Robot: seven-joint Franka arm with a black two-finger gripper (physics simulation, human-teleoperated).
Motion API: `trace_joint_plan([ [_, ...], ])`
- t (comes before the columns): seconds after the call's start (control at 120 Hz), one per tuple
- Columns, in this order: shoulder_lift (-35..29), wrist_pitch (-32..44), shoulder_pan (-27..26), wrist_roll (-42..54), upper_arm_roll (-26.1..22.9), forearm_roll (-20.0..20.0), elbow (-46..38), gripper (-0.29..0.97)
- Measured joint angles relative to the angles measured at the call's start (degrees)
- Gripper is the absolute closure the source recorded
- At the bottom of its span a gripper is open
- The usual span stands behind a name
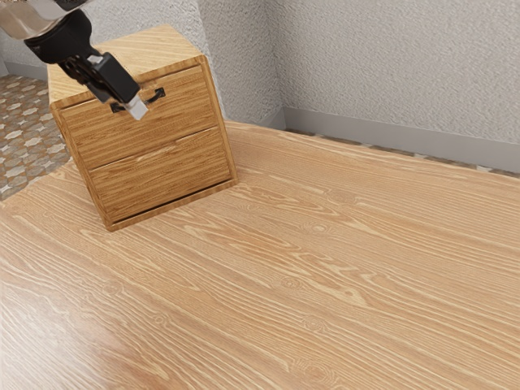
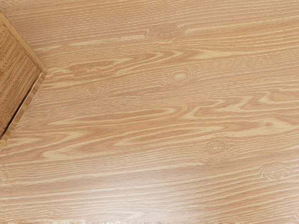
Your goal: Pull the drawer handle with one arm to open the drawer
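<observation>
Counter point(image 1: 341, 268): a broad wood-grain surface that takes up most of the exterior view and runs back to a grey textured wall point(image 1: 390, 57) with a grey skirting board point(image 1: 406, 134) at its foot. A patterned tile floor point(image 1: 20, 122) shows past the counter's edge at the exterior view's left. Cabinet point(image 1: 130, 49): a wooden two-drawer unit standing on the counter toward the exterior view's upper left, near the wall corner, with its front turned toward the camera. In the wrist view one corner of the cabinet point(image 2: 14, 79) sits at the edge, with bare counter point(image 2: 177, 116) beyond it. The upper drawer point(image 1: 179, 106) and the lower drawer point(image 1: 162, 175) are stacked one above the other; both fronts look close to flush with the frame, and I cannot tell whether the upper one stands out at all. My arm point(image 1: 57, 36) enters from the exterior view's upper left corner, crosses above the cabinet's top edge and slopes down and toward the view's right onto the upper drawer front. My tool point(image 1: 136, 107) is angled downward with its light-coloured tip directly at the handle. I cannot tell how far the tool is open or whether it has hold of anything. Handle point(image 1: 156, 94): a thin black bar mounted across the middle of the upper drawer front, partly covered by the tool.
</observation>
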Motion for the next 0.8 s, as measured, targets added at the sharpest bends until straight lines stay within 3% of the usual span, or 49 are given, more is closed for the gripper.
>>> trace_joint_plan([
  [0.283, 8.04, 8.26, -0.79, 1.91, 12.01, 1.18, 0.13, 0.0],
  [0.358, 9.96, 11.36, -0.51, 2.28, 15.14, -0.88, 0.9, 0.0],
  [0.533, 15.17, 17.7, 4.5, 1.93, 17.3, -6.32, 2.15, 0.0],
  [0.7, 15.87, 20.15, 2.85, 1.64, 17.05, -10.11, 2.4, 0.0],
  [0.75, 14.91, 20.6, -4.08, 1.56, 22.77, -10.41, 2.25, 0.0],
  [0.8, 11.5, 20.99, -21.83, 1.43, 37.35, -10.36, 1.08, 0.0],
])
